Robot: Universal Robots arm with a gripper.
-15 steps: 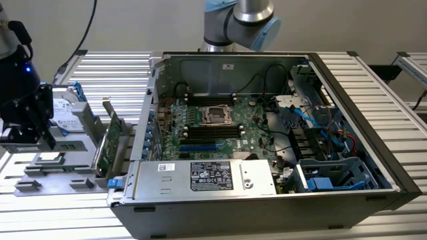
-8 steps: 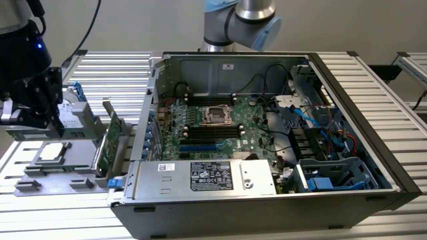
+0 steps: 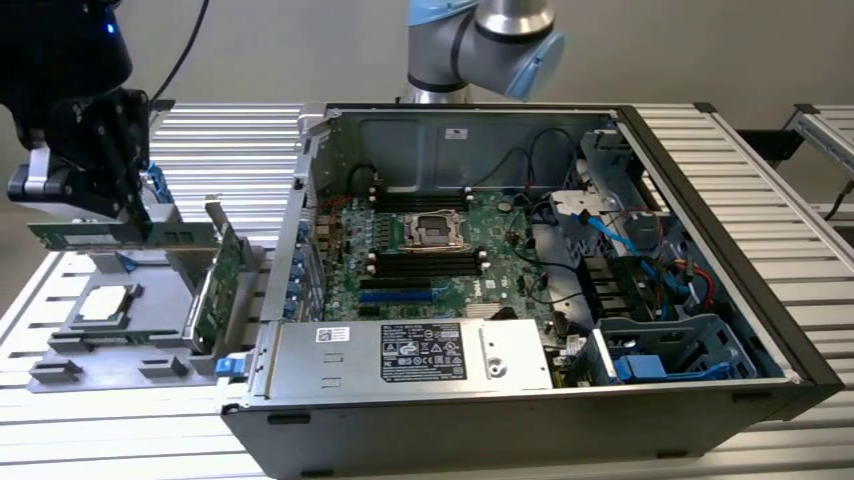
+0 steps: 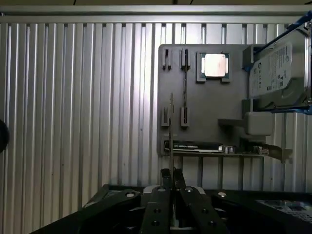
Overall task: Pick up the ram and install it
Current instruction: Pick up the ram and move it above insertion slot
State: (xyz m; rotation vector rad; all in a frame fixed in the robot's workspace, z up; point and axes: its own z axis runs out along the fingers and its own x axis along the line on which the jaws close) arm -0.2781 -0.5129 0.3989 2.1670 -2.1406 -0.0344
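Observation:
My gripper (image 3: 139,218) hangs at the exterior view's far left, above a grey parts holder (image 3: 134,330). It is shut on the ram (image 3: 94,236), a long slim green stick held level and lifted off the holder. In the wrist view the two fingers (image 4: 161,195) pinch the ram (image 4: 171,131) edge-on, so it looks like a thin line over the holder (image 4: 204,117). The open computer case (image 3: 747,300) lies to the exterior view's right, with black memory slots (image 3: 420,262) on its green motherboard (image 3: 387,285).
The holder also carries a processor chip (image 4: 215,65), a hard drive (image 4: 280,73) and a broader green expansion card (image 3: 220,285) standing on edge. Cables and a drive cage (image 3: 667,350) crowd the case's right side. The arm's base (image 3: 467,50) rises behind the case.

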